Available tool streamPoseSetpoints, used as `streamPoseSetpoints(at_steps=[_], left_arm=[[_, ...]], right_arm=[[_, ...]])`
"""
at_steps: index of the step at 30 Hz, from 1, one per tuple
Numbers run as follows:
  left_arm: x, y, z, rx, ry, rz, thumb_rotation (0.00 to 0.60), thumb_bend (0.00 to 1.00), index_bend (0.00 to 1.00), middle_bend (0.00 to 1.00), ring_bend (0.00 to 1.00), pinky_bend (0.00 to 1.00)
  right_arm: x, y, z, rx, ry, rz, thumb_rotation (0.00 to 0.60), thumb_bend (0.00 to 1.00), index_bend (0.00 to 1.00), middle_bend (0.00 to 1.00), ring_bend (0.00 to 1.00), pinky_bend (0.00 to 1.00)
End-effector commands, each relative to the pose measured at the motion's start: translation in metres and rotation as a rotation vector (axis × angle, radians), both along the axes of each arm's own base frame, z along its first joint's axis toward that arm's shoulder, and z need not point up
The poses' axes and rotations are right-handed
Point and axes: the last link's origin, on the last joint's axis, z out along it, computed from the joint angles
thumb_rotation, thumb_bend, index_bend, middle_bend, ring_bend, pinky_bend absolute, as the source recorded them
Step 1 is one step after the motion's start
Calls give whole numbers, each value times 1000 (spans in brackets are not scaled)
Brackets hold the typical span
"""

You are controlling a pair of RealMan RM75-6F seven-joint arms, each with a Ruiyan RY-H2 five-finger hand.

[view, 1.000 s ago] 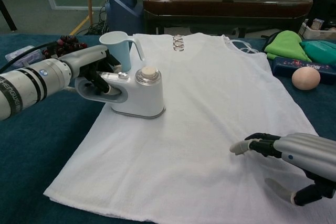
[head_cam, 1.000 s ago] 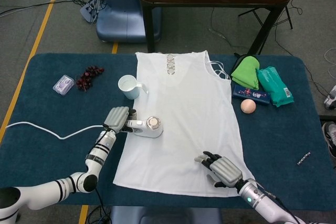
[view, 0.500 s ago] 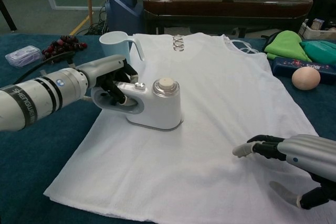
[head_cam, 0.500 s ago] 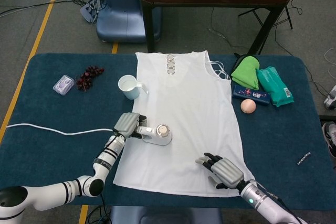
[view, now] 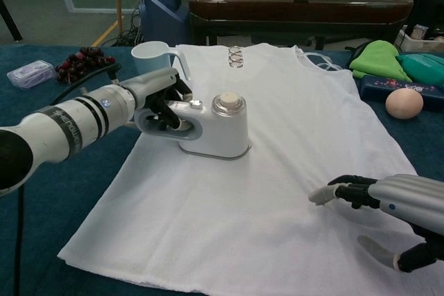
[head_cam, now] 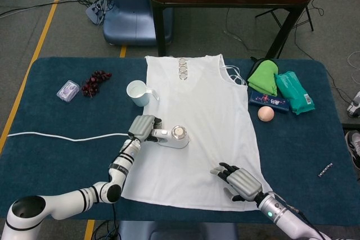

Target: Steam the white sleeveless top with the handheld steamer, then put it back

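The white sleeveless top [head_cam: 194, 127] lies spread flat on the dark blue, felt-like tabletop [head_cam: 50, 155], neckline away from the robot, hem toward it. The handheld steamer [head_cam: 173, 137], a smooth white plastic body with a round metallic cap, sits on the top's left part, its looped handle gripped by the left hand [head_cam: 143, 127].

Only the head view shows the whole layout: the white cord [head_cam: 62, 136] trailing left across the tabletop, a small clear box [head_cam: 67, 90] beside a cluster of dark grapes [head_cam: 95, 81], and a small dark chain-like item [head_cam: 325, 169] well apart at the right. The chest view instead shows close detail: the left hand's dark fingers [view: 168, 105] wrapped through the steamer's handle, and the fabric's fine, slightly rippled weave.

The right hand [head_cam: 239, 181] is empty, fingers apart, over the top's lower right corner; in the chest view a pale fingertip lies at the fabric.

A light blue cup [head_cam: 138, 92] with a handle stands just beside the top's left edge. To the right lie a green cloth [head_cam: 264, 77], a teal packet [head_cam: 294, 91], a dark blue flat box [head_cam: 269, 100] and a peach-coloured ball [head_cam: 265, 114].
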Motion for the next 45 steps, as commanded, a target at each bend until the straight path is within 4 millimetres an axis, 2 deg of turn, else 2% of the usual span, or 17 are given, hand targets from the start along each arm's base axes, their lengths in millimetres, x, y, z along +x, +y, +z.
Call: streamPoseSetpoints(at_steps=[1, 10, 16, 36, 41, 45], left_arm=[[-5, 3, 5, 10, 2, 9, 600, 238, 760, 858, 732, 757], [-28, 6, 26, 33, 35, 23, 600, 238, 760, 857, 731, 757], [-35, -4, 28, 10, 32, 14, 600, 237, 760, 857, 731, 757], [-12, -56, 7, -100, 3, -91, 600, 237, 752, 850, 725, 757], [-7, -58, 6, -105, 0, -97, 600, 237, 751, 849, 722, 757], [-12, -49, 15, -72, 1, -80, 600, 237, 751, 848, 720, 757]], right_arm=[[1, 0, -1, 4, -1, 3, 600, 576, 116, 165, 67, 239], [5, 0, -3, 19, -8, 13, 600, 576, 116, 165, 67, 239], [6, 1, -4, 25, -5, 16, 600, 576, 116, 165, 67, 239], [1, 11, 2, 37, 5, 11, 600, 576, 116, 165, 67, 239], [0, 11, 4, 32, 0, 5, 600, 576, 116, 165, 67, 239], [2, 9, 6, 18, -20, 4, 600, 576, 116, 165, 67, 239]])
